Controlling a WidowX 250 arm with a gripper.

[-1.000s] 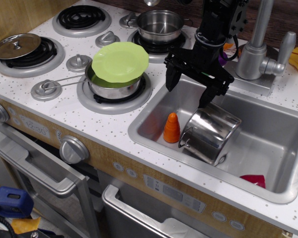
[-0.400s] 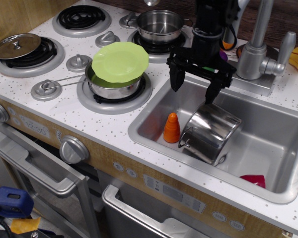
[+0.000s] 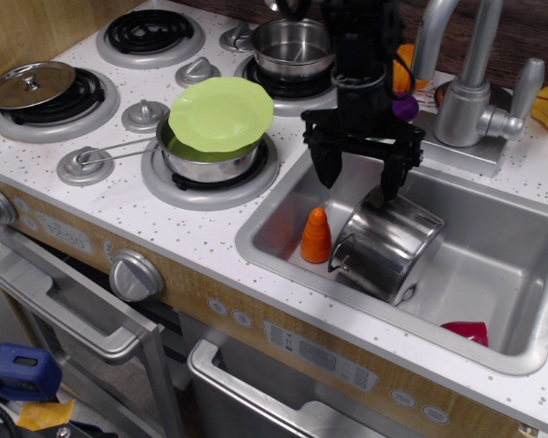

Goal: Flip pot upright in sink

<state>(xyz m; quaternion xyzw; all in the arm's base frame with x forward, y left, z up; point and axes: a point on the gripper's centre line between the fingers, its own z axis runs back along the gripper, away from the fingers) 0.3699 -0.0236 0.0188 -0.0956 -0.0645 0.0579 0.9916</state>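
**Gripper realigned over tipped pot in sink**

Compared with the views from a second earlier: gripper [image 3: 359,182] turned and squared up, now hanging above the rear left part of the sink [image 3: 521,351], jaws spread wide and holding nothing. Right fingertip poised just above the upper wall of the pot [image 3: 390,246]; contact not discernible. Pot position unchanged across the three views, so no flipping begun; move judged as an approach and alignment ahead of a grasp or push.

Pot: shiny stainless steel, deep and cylindrical, lying tilted on its side on the sink floor near the front wall, flat base turned up and toward the back right, one small loop handle visible at the lower left. Opening apparently turned down toward the front, largely hidden. Mirror finish likely slippery under a fingertip.

Orange cone-shaped toy [image 3: 316,235] standing upright just beside the pot's left side. Red object [image 3: 466,332] at the sink's front right, apart from the pot. Faucet [image 3: 475,87] on the speckled surface [image 3: 196,237] behind the basin.
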